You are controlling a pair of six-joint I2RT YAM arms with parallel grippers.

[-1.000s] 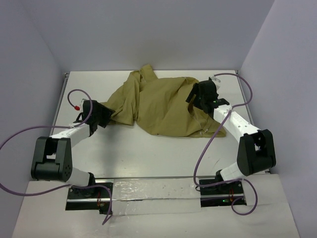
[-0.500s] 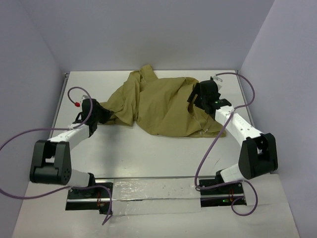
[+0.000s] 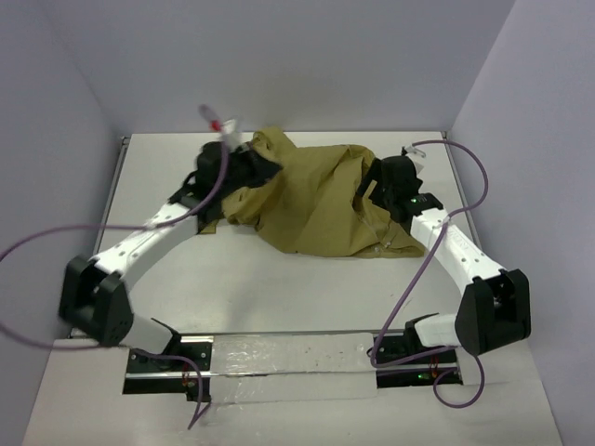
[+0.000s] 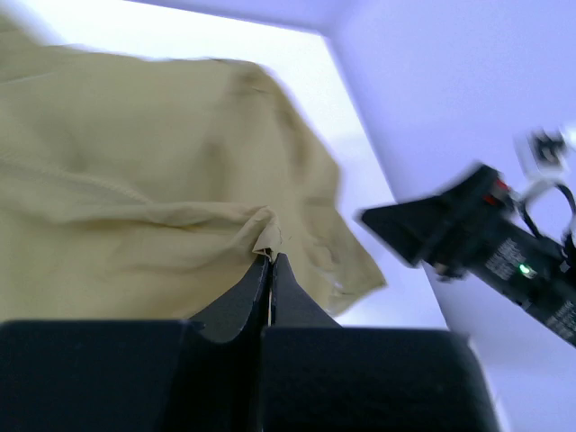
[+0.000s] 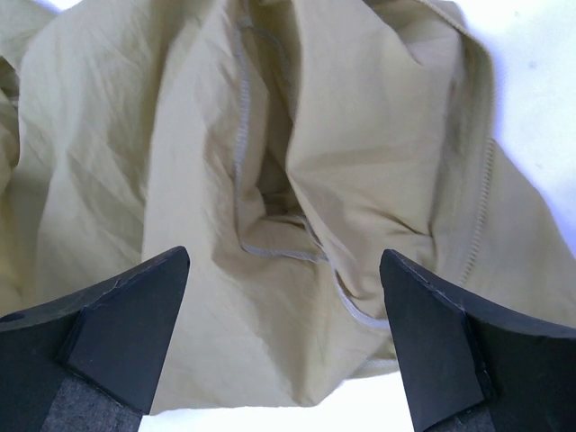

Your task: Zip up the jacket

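Looking down now on a white tabletop [image 3: 279, 279], matte and pale, boxed in on three sides. The back wall [image 3: 279, 56] is plain lavender-grey, and the left wall [image 3: 46, 139] has the same tone, a touch dimmer. The right wall [image 3: 539, 139] slants in and reads a little brighter. A thin metal rail [image 3: 113, 190] runs along the tabletop's left edge. Down at the near edge, a glossy strip [image 3: 288, 358] catches the light. The lighting is soft and even, with only faint, blurred shadows on the white surface.
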